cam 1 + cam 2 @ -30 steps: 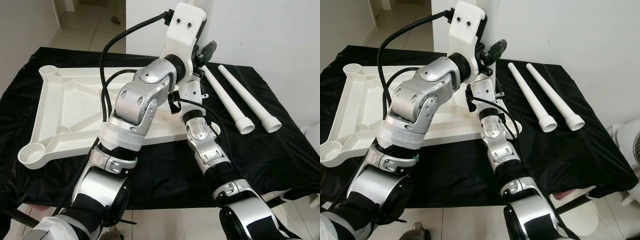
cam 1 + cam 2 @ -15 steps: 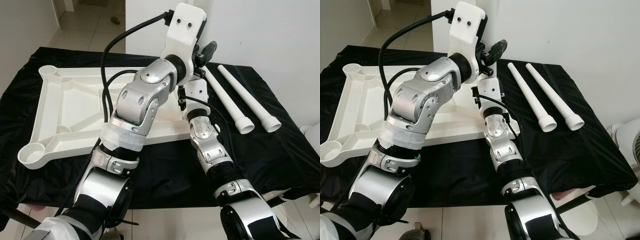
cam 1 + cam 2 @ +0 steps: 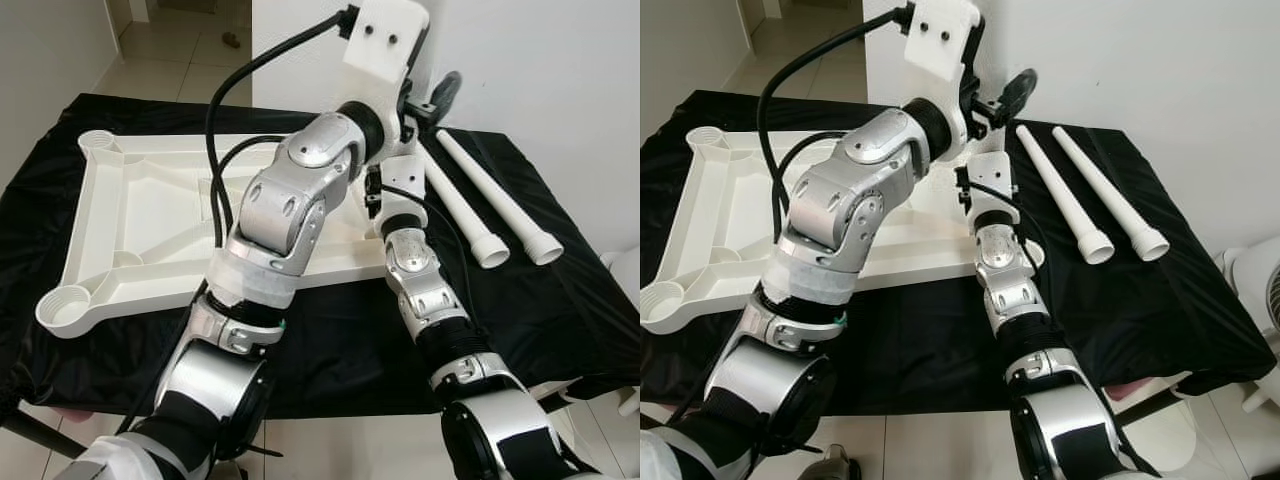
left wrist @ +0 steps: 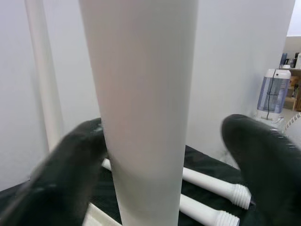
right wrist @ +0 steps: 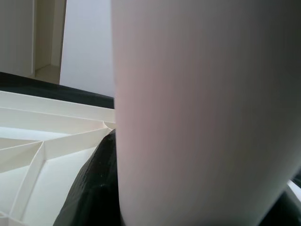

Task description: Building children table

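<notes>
At upper centre of the left eye view, the left gripper (image 4: 160, 155), fingers spread around an upright table leg (image 4: 141, 94), has risen beside the right gripper (image 5: 141, 197) clamping it over the tabletop (image 3: 150, 220), suggesting seating continues.

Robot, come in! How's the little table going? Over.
Left end effector open around upright white leg. Right end effector pressed close to the same leg, grip unclear. Two legs lie loose on the black cloth beside the upturned tabletop.
</notes>
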You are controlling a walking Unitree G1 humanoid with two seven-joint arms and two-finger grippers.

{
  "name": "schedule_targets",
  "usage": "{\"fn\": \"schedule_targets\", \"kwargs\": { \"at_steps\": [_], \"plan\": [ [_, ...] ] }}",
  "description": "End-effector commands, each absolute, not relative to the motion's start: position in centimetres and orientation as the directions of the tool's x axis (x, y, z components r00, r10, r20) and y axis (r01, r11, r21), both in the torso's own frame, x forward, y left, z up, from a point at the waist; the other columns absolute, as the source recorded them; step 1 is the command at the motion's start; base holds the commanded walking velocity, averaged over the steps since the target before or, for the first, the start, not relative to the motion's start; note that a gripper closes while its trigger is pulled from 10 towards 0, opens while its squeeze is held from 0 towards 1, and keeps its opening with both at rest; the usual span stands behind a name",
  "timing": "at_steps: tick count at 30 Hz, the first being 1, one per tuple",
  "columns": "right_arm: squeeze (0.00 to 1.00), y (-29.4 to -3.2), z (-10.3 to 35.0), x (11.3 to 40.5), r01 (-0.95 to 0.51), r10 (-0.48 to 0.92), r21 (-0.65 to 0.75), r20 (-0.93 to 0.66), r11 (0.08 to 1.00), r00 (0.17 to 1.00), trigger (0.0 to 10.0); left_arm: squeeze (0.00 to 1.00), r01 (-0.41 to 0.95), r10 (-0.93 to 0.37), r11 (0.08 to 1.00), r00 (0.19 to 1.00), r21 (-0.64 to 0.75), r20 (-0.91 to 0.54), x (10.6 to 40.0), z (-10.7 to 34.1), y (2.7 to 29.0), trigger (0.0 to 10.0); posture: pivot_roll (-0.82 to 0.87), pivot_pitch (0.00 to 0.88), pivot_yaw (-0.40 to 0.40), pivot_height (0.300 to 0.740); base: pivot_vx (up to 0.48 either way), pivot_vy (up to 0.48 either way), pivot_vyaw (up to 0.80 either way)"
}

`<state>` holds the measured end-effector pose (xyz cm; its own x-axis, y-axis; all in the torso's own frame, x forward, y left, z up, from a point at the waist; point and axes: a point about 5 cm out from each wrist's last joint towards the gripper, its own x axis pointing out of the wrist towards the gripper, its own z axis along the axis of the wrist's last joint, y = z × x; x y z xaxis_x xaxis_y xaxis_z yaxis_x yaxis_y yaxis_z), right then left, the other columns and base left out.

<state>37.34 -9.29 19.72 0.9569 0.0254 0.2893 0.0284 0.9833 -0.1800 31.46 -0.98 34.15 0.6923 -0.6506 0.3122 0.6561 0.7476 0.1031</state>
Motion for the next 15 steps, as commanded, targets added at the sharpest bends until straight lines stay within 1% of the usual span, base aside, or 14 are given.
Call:
{"fn": "schedule_targets", "kwargs": {
  "at_steps": [1, 2, 3, 4, 6, 7, 8, 10, 12, 13, 14, 15],
  "plan": [
    [0.00, -9.7, 19.7, 37.5, 0.039, 0.002, -0.147, 0.272, 0.988, 0.962, 10.0, 1.00, 0.657, -0.653, 0.745, 0.685, 0.114, 0.322, 31.2, 34.2, -1.2, 10.0, 0.11, 0.020, -0.083, 0.740, 0.000, 0.000, 0.00],
    [0.00, -9.7, 19.6, 37.5, 0.041, -0.002, -0.140, 0.269, 0.989, 0.963, 10.0, 1.00, 0.654, -0.652, 0.747, 0.685, 0.117, 0.325, 31.2, 34.2, -1.2, 10.0, 0.11, 0.020, -0.082, 0.740, 0.000, 0.000, 0.00],
    [0.00, -9.8, 19.6, 37.6, 0.043, -0.010, -0.120, 0.261, 0.992, 0.965, 10.0, 0.73, 0.652, -0.645, 0.750, 0.688, 0.107, 0.333, 31.2, 34.3, -1.1, 10.0, 0.11, 0.020, -0.080, 0.740, 0.000, 0.000, 0.00],
    [0.00, -10.0, 19.5, 37.6, 0.045, -0.019, -0.099, 0.252, 0.994, 0.968, 10.0, 0.00, 0.653, -0.637, 0.753, 0.689, 0.087, 0.345, 31.2, 34.4, -1.0, 10.0, 0.11, 0.020, -0.079, 0.740, 0.000, 0.000, 0.00],
    [0.00, -10.2, 19.5, 37.7, 0.048, -0.027, -0.080, 0.242, 0.996, 0.970, 10.0, 0.00, 0.657, -0.630, 0.751, 0.687, 0.060, 0.363, 31.1, 34.6, -0.8, 10.0, 0.11, 0.020, -0.079, 0.740, 0.000, 0.000, 0.00],
    [0.00, -10.4, 19.3, 37.8, 0.042, -0.033, -0.032, 0.220, 0.999, 0.975, 10.0, 0.00, 0.661, -0.619, 0.750, 0.687, 0.026, 0.381, 31.1, 34.8, -0.5, 10.0, 0.11, 0.020, -0.077, 0.740, 0.000, 0.000, 0.00],
    [0.00, -10.4, 19.3, 37.8, 0.042, -0.033, -0.032, 0.220, 0.999, 0.975, 10.0, 0.00, 0.661, -0.619, 0.750, 0.687, 0.026, 0.381, 31.1, 34.8, -0.5, 10.0, 0.11, 0.020, -0.077, 0.740, 0.000, 0.000, 0.00],
    [0.00, -10.7, 19.2, 38.0, 0.030, -0.040, 0.056, 0.186, 0.998, 0.982, 10.0, 0.00, 0.661, -0.604, 0.751, 0.692, -0.012, 0.395, 31.2, 34.9, 0.0, 10.0, 0.11, 0.020, -0.077, 0.740, 0.000, 0.000, 0.00],
    [0.00, -10.9, 19.4, 38.1, 0.004, -0.022, 0.100, 0.180, 0.995, 0.983, 10.0, 0.00, 0.624, -0.575, 0.781, 0.722, -0.002, 0.385, 31.8, 34.6, 0.8, 10.0, 0.11, 0.023, -0.079, 0.740, 0.000, 0.000, 0.00],
    [0.00, -11.0, 19.3, 38.3, -0.002, -0.023, 0.157, 0.156, 0.988, 0.988, 10.0, 0.00, 0.609, -0.564, 0.793, 0.733, 0.002, 0.380, 32.1, 34.3, 1.3, 10.0, 0.11, 0.023, -0.078, 0.740, 0.000, 0.000, 0.00],
    [0.00, -11.0, 19.3, 38.3, -0.002, -0.023, 0.157, 0.156, 0.988, 0.988, 10.0, 0.00, 0.609, -0.564, 0.793, 0.733, 0.002, 0.380, 32.1, 34.3, 1.3, 10.0, 0.11, 0.023, -0.078, 0.740, 0.000, 0.000, 0.00],
    [0.00, -11.2, 19.4, 38.4, -0.002, -0.022, 0.153, 0.154, 0.988, 0.988, 10.0, 0.00, 0.590, -0.553, 0.807, 0.751, 0.010, 0.360, 32.4, 33.4, 2.0, 10.0, 0.11, 0.023, -0.078, 0.740, 0.000, 0.000, 0.00]
  ]
}}
